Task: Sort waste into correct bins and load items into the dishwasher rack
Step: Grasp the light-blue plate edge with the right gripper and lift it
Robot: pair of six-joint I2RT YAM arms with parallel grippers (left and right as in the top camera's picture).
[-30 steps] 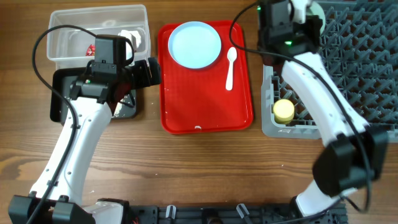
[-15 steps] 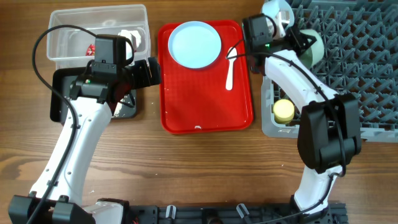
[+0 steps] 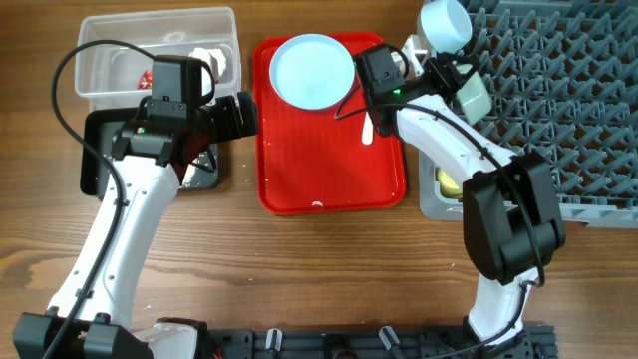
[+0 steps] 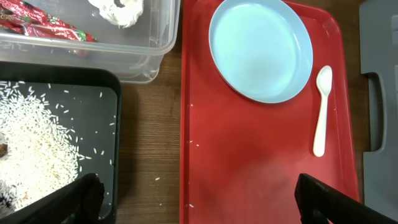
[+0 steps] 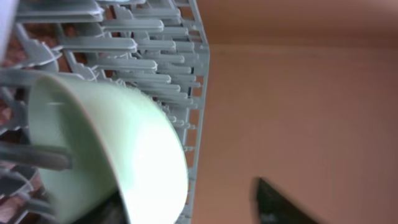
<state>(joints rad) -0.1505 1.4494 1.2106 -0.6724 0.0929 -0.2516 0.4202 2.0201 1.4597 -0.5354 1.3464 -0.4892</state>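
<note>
The mint-green bowl (image 5: 112, 143) was lodged on edge in the grey pegged plastic rack (image 5: 163, 62), just ahead of the spread right gripper (image 5: 186, 200), likely for draining; the left gripper (image 4: 199, 186) was spread too.

I find no legible text, label, brand name, number or sign in any view. The red wrapper (image 4: 37, 25) lying in the clear tub (image 4: 163, 37) carries pale printed markings. They are too small and blurred for me to read a single character.
</note>
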